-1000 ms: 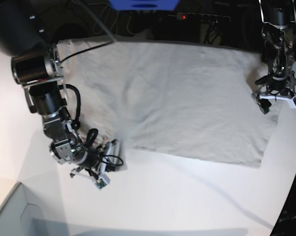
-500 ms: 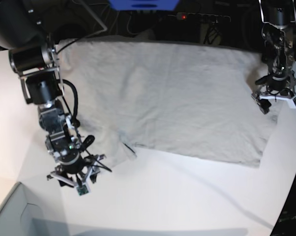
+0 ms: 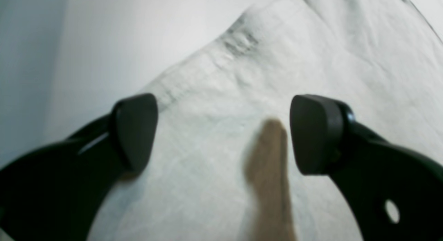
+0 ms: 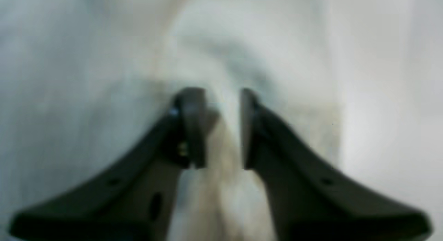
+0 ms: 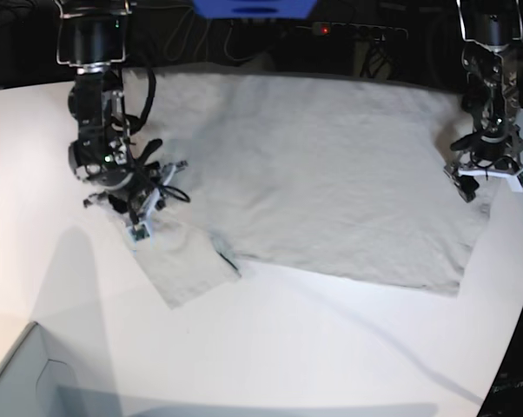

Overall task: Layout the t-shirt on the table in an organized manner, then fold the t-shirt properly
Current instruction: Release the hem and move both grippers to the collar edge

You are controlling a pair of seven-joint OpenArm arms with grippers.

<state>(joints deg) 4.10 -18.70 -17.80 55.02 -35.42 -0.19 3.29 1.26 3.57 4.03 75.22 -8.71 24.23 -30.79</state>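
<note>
Presently shown: laying-out stage, fold not yet begun.
T-shirt (image 5: 331, 174): spread across the far half of the desk (image 5: 314, 347), mostly flat; one sleeve (image 5: 179, 265) is drawn out toward the near side on the base view's left.
Right hand (image 4: 218, 130): poised at the sleeve's upper end, its pads narrowly apart with pale cloth seen between them in the blurred wrist view; whether the cloth is actually pinched cannot be told.
Left hand (image 3: 221, 133): held wide apart just above the fabric at the shirt's edge on the base view's right; nothing is gripped.
Brown strip (image 3: 270, 178): seen blurred between the left pads; its nature cannot be determined.
Hem (image 5: 357, 280): near edge, fairly straight, with light wrinkling across the body.
Step in hand, judged: the sleeve is being arranged so that the outline becomes symmetrical.
Advised technique: only the top layer near the sleeve's edge should be pinched, then drawn outward low along the desk, so that the body is not dragged.
Risk, judged: bunching at the armpit, where a small dark crease (image 5: 229, 263) is visible, if the pull is angled upward.
</note>
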